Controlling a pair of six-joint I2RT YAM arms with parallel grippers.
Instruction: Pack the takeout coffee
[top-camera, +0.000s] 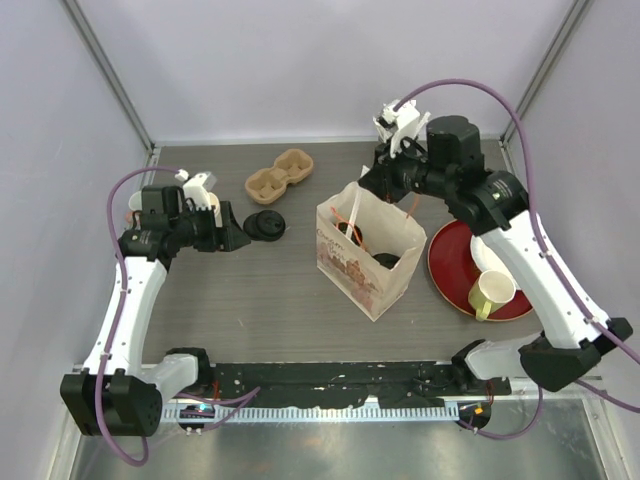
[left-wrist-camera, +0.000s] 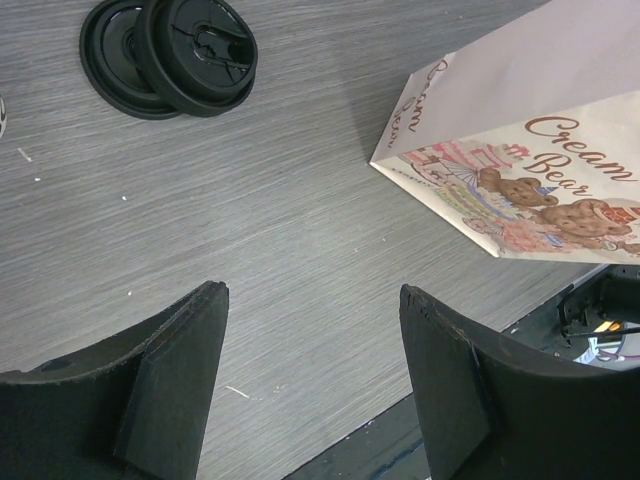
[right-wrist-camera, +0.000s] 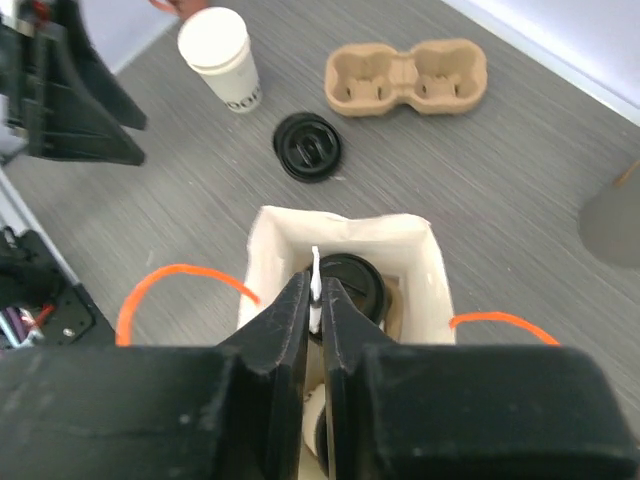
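The paper bag (top-camera: 372, 270) with orange handles stands open at mid-table. Inside it sits the takeout coffee (right-wrist-camera: 362, 287), only its black lid showing; a second black-lidded cup (top-camera: 387, 262) sits beside it. My right gripper (right-wrist-camera: 316, 278) hovers over the bag's mouth, shut on a thin white strip (right-wrist-camera: 315, 290) that hangs down toward the lid. The same gripper (top-camera: 360, 192) shows in the top view at the bag's far rim. My left gripper (left-wrist-camera: 312, 292) is open over bare table left of the bag, with nothing between its fingers.
Two loose black lids (left-wrist-camera: 170, 55) lie stacked left of the bag. A brown cardboard cup carrier (top-camera: 280, 175) lies at the back. A lidless cream paper cup (right-wrist-camera: 222, 55) stands by the left arm. A red plate (top-camera: 450, 255) at the right holds a yellow-green mug (top-camera: 492, 292).
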